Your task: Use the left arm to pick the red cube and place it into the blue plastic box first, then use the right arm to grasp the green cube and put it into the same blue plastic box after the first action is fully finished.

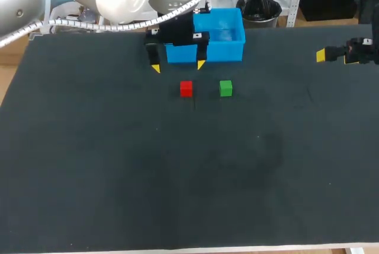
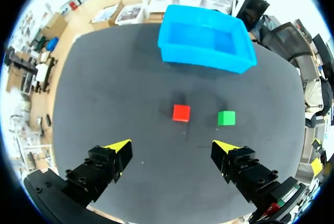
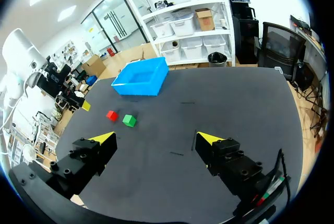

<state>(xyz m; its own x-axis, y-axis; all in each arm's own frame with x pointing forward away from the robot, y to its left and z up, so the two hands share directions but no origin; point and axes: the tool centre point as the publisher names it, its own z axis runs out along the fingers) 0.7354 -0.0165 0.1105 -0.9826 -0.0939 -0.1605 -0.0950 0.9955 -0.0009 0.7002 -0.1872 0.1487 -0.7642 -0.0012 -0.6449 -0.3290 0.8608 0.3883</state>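
Note:
The red cube (image 1: 186,89) sits on the dark table, with the green cube (image 1: 225,88) a short way to its right. Behind them stands the blue plastic box (image 1: 220,42), its inside bare. My left gripper (image 1: 177,66) hangs open above the table between the box and the red cube. From the left wrist, the red cube (image 2: 181,113) lies ahead of the open gripper (image 2: 174,146), the green cube (image 2: 226,118) beside it, the box (image 2: 206,44) beyond. My right gripper (image 1: 321,55) is at the far right; in its wrist view it (image 3: 155,139) stands open over bare table.
The dark table (image 1: 177,177) spreads wide and bare in front of the cubes. In the right wrist view the red cube (image 3: 111,115), green cube (image 3: 129,120) and box (image 3: 141,78) lie far ahead, with my left arm (image 3: 36,72) beside them.

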